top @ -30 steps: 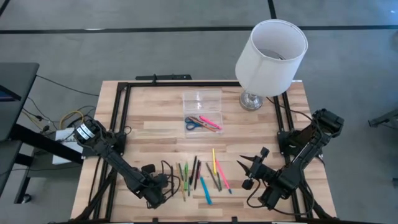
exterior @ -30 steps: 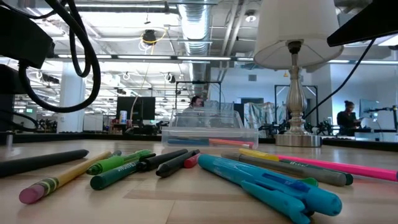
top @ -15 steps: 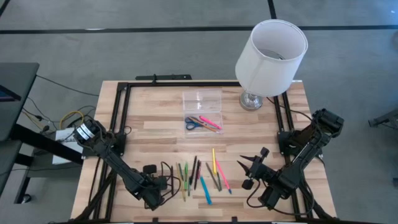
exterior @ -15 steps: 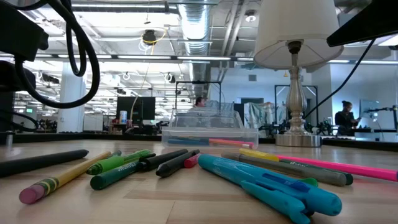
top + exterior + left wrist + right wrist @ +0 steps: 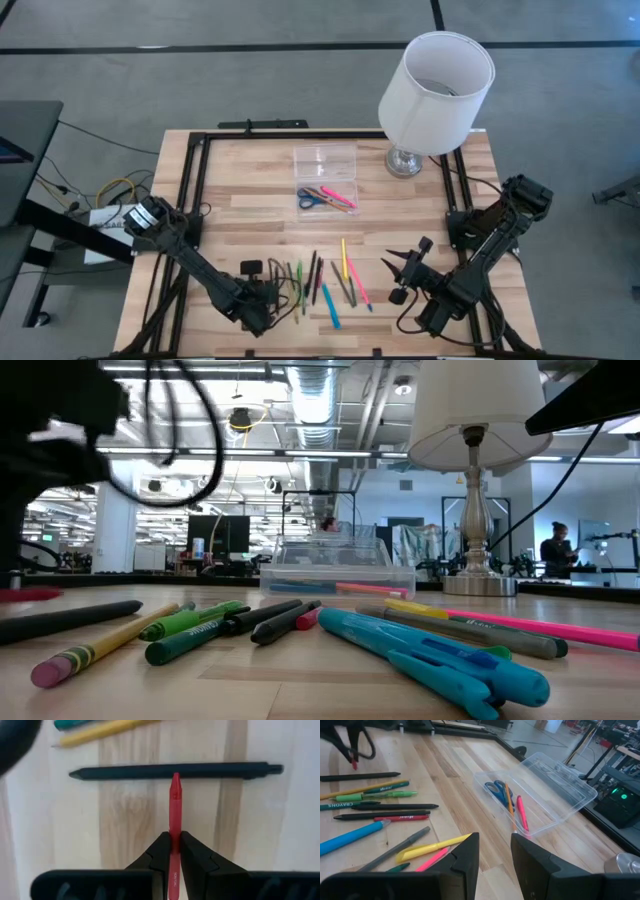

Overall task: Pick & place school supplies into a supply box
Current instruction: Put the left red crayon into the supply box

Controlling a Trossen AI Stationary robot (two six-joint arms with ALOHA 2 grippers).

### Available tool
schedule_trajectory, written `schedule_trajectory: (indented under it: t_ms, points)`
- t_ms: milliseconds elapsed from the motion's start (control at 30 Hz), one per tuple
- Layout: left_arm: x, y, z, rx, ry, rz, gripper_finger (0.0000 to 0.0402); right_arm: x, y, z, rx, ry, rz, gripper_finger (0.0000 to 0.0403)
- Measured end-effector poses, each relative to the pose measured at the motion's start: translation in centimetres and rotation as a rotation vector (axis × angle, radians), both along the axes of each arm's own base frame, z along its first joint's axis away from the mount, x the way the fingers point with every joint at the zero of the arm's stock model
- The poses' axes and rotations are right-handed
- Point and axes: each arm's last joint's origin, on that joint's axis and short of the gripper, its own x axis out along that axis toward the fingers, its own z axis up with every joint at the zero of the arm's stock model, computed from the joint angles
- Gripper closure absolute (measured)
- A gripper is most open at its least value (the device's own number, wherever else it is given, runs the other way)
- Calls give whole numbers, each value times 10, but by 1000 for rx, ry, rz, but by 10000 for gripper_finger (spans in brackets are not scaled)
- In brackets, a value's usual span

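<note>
Several pens, pencils and markers [image 5: 320,282] lie side by side on the near middle of the table, also in the low view [image 5: 300,630]. The clear supply box [image 5: 325,193] lies beyond them, its lid [image 5: 325,158] open flat, with blue-handled scissors [image 5: 496,787], an orange pencil and a pink marker [image 5: 522,812] inside. My left gripper [image 5: 270,297] is at the row's left end, shut on a red pen [image 5: 174,805]. My right gripper [image 5: 400,268] hovers open right of the row, its fingers [image 5: 465,855] apart. My left gripper pinches the red pen's rear part [image 5: 174,842] between its two fingers [image 5: 161,851]. The pen runs along the fingers and sticks out ahead of them. Its tip [image 5: 175,776] points at a black pen [image 5: 125,771] lying crosswise. Whether the tip touches anything, I cannot tell.
A lamp with a large white shade [image 5: 437,90] stands on the far right corner, its metal foot [image 5: 405,160] right of the box. A black frame [image 5: 190,190] runs along the table's sides. Bare wood lies between the row and the box. A person shows in the room behind [image 5: 556,550].
My left gripper has moved a little toward the table's right, nearer the row of pens, carrying the red pen, which now shows at the left edge of the low view. My right arm has kept still.
</note>
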Motion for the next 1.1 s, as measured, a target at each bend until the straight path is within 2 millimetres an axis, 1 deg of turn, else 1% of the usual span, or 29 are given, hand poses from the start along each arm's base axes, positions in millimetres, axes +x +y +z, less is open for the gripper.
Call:
schedule_trajectory:
  t_ms: [167, 267, 400, 600, 800, 933, 1100]
  points:
    - [4, 1, 8, 64, -29, -38, 377, 0, 0, 0, 0, 0, 0, 296]
    - [10, 9, 14, 141, -49, -39, 377, 0, 0, 0, 0, 0, -1, 296]
    - [23, 23, 18, 199, -67, -36, 377, 0, 0, 0, 1, 0, -2, 296]
    - [46, 60, 20, 307, -83, -9, 377, 3, -3, 0, 0, 1, -16, 296]
    - [69, 105, 21, 391, -81, 40, 377, 5, -5, 0, -1, 4, -26, 296]
    - [84, 134, 22, 421, -115, 98, 377, 5, -5, 0, -1, 4, -26, 296]
    - [101, 163, 25, 425, -194, 153, 377, 5, -5, 0, -1, 4, -27, 296]
